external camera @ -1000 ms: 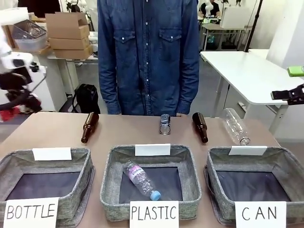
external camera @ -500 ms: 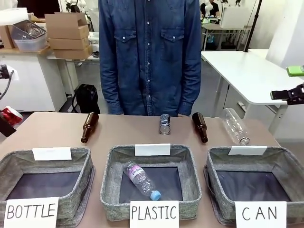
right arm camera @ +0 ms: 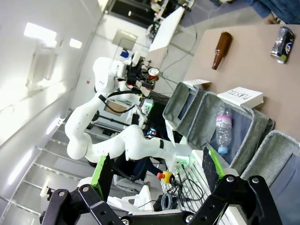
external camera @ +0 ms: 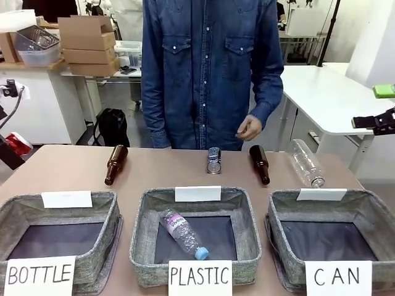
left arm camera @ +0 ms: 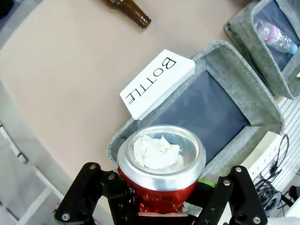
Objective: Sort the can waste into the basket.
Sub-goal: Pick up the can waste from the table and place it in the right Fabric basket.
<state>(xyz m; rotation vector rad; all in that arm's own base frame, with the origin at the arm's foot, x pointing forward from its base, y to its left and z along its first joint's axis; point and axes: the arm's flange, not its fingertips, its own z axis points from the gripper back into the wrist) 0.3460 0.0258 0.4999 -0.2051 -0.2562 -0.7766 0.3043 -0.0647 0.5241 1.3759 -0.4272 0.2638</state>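
Left wrist view: I had the left gripper (left arm camera: pixel 161 206) clamped on the red can (left arm camera: pixel 161 154), the "BOTTLE" basket (left arm camera: pixel 234 65) beyond it; my right gripper (right arm camera: pixel 154 176) stood spread, empty.

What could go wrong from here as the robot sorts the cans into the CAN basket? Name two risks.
1. The left tool grips the red can near the BOTTLE basket, while the CAN basket stands at the opposite end; an early release could missort it.
2. The dark can lies close to a brown bottle and the person's hand hovers nearby; a reach there might knock either.
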